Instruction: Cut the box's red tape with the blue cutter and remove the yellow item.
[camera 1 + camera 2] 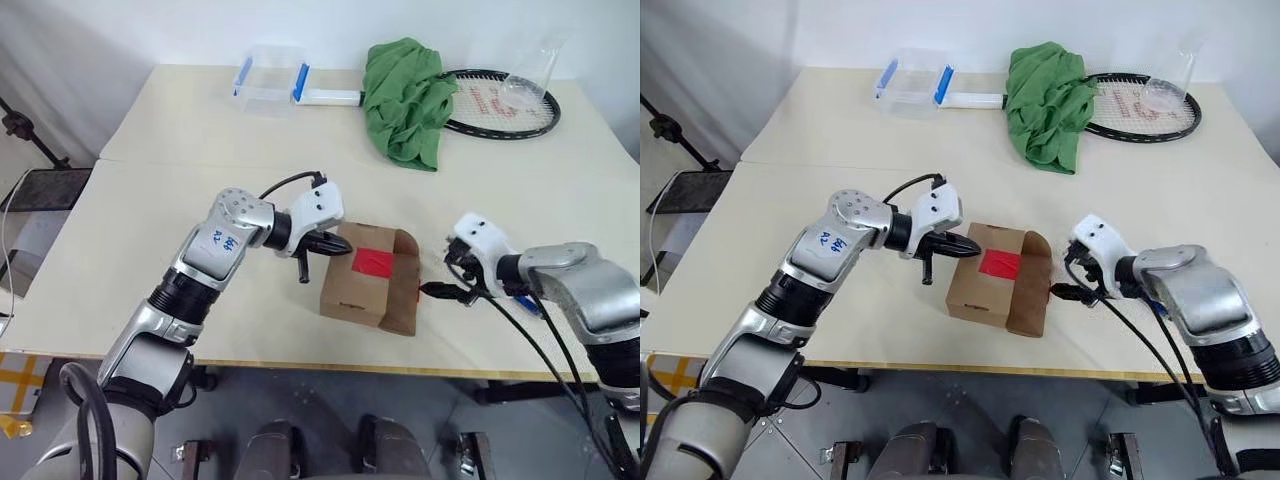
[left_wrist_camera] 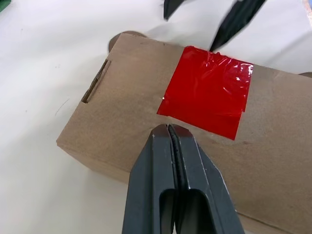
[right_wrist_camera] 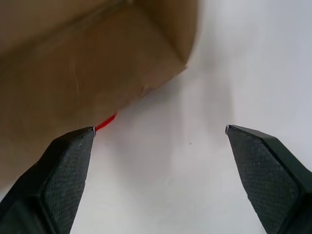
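The small brown cardboard box (image 1: 358,285) is sitting near the front edge of the cream table (image 1: 200,130), between the two arms, with a side flap hanging open on the robot's right. A bright red square of tape (image 2: 207,95) is lying stuck across the box's top. The left gripper (image 1: 335,245) is hovering at the box's upper left edge, its two black fingers (image 2: 178,180) pressing tight together with nothing between them, their tips pointing just short of the tape. The right gripper (image 1: 440,291) is hanging just beside the open flap on the box's right side, its fingers (image 3: 68,165) spreading wide and empty, one tip lying close to a sliver of red at the box's lower edge. Further back on the table, a clear plastic container with blue clips (image 1: 268,80), a crumpled green cloth (image 1: 405,95) and a black racket (image 1: 500,105) are lying well apart from the box.
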`<action>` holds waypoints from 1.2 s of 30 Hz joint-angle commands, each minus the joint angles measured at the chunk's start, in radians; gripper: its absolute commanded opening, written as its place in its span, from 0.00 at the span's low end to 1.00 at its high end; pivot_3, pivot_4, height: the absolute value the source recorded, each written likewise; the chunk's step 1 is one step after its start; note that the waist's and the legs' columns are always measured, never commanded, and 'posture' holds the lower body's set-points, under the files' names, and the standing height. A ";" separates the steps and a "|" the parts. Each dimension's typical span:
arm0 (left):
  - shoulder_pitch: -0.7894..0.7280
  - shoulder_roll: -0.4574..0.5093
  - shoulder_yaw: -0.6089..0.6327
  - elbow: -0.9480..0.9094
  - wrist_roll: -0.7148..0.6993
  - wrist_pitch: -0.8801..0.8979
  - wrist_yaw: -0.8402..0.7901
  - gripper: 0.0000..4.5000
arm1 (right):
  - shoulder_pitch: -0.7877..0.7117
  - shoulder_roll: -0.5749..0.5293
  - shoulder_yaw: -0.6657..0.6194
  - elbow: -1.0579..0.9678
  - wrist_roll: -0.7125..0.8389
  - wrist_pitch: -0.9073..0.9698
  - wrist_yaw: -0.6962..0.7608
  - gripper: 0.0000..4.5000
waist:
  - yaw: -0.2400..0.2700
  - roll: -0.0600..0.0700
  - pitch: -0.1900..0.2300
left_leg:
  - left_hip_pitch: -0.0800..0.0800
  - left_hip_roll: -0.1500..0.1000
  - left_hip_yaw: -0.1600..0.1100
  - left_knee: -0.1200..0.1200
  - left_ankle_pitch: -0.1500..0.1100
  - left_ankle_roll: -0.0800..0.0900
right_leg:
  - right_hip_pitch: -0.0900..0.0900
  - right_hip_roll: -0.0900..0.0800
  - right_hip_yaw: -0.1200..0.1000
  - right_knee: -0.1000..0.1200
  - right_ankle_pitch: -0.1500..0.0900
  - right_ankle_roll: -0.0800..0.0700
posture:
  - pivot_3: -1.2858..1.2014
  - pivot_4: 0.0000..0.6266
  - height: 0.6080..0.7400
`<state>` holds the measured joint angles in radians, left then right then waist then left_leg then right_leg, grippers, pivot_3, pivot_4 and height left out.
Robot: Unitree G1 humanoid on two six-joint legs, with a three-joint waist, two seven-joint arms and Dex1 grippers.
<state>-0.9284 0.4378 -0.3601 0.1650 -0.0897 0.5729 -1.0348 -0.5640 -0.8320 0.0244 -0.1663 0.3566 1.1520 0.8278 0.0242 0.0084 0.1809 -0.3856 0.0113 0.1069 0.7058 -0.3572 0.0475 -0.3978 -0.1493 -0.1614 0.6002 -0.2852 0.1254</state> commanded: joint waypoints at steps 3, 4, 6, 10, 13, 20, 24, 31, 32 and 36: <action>0.025 0.010 -0.006 0.001 0.018 0.023 0.008 0.00 | -0.097 0.099 -0.249 0.097 0.169 0.269 -0.019 0.99 | 0.000 0.000 0.000 | 0.000 0.000 0.000 0.001 0.000 0.000 | 0.000 0.000 0.000 0.001 0.000 0.000 | 0.52 0.24 1.00; 0.026 0.009 -0.006 0.002 0.018 0.023 0.009 0.00 | -0.110 0.119 -0.274 0.125 0.189 0.303 -0.021 0.99 | -0.001 0.000 0.000 | 0.000 0.000 0.000 0.002 0.000 0.000 | 0.000 0.000 0.001 0.002 0.000 0.000 | 0.52 0.24 1.00; 0.021 0.005 -0.005 0.005 0.017 0.025 0.010 0.00 | -0.131 0.146 -0.270 0.198 0.190 0.332 -0.038 0.99 | -0.002 0.000 0.000 | 0.000 0.001 0.000 0.003 0.000 0.000 | 0.000 0.000 0.001 0.003 0.000 0.000 | 0.52 0.24 1.00; 0.018 0.001 -0.007 0.007 0.018 0.027 0.012 0.00 | -0.166 0.176 -0.231 0.339 0.216 0.366 -0.021 0.99 | -0.002 0.000 0.000 | 0.000 0.000 0.000 0.003 0.000 0.000 | 0.000 0.000 0.001 0.004 0.000 0.000 | 0.52 0.24 1.00; 0.016 0.002 -0.006 0.004 0.018 0.029 0.012 0.00 | -0.188 0.190 -0.199 0.426 0.222 0.358 -0.008 0.99 | -0.004 0.000 0.000 | 0.000 0.001 0.001 0.003 0.000 0.000 | 0.000 0.000 0.002 0.004 0.000 0.000 | 0.52 0.24 1.00; 0.019 0.007 -0.006 -0.011 0.017 0.039 0.016 0.00 | -0.276 0.274 -0.151 0.647 0.221 0.289 0.042 0.99 | -0.021 -0.001 -0.001 | 0.001 0.001 0.001 0.006 0.000 0.000 | 0.000 0.000 0.002 0.007 0.000 0.000 | 0.52 0.24 1.00; 0.020 0.010 -0.006 -0.018 0.016 0.046 0.018 0.00 | -0.311 0.325 -0.122 0.713 0.200 0.244 0.047 0.99 | -0.031 -0.001 -0.001 | 0.002 0.002 0.001 0.007 0.000 0.000 | 0.000 0.000 0.003 0.009 0.000 0.000 | 0.52 0.24 1.00; 0.019 0.019 0.001 -0.018 0.019 0.047 0.021 0.00 | -0.315 0.316 -0.142 0.687 0.186 0.252 -0.018 0.57 | -0.040 -0.001 -0.002 | 0.003 0.003 0.001 0.007 0.000 0.000 | 0.000 0.000 0.003 0.010 -0.001 -0.001 | 0.52 0.24 1.00; 0.019 0.020 0.001 -0.017 0.019 0.046 0.021 0.00 | -0.317 0.314 -0.163 0.674 0.190 0.264 -0.042 0.50 | -0.040 -0.001 -0.001 | 0.002 0.003 0.001 0.007 0.000 0.000 | 0.000 0.000 0.003 0.010 -0.001 -0.001 | 0.52 0.24 1.00; 0.025 0.024 0.004 -0.018 0.018 0.046 0.021 0.00 | -0.330 0.307 -0.238 0.589 0.200 0.343 -0.143 0.21 | -0.037 -0.001 -0.001 | 0.002 0.002 0.001 0.007 0.000 0.000 | 0.000 0.000 0.004 0.010 -0.001 -0.001 | 0.52 0.24 1.00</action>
<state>-0.9246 0.4481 -0.3494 0.1587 -0.0867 0.6108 -1.0145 -0.8857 -0.5216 -0.1691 0.4827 0.5478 1.4620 0.7199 -0.0132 0.0075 0.1796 -0.3841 0.0137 0.1076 0.7134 -0.3573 0.0471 -0.3980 -0.1497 -0.1577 0.6102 -0.2859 0.1242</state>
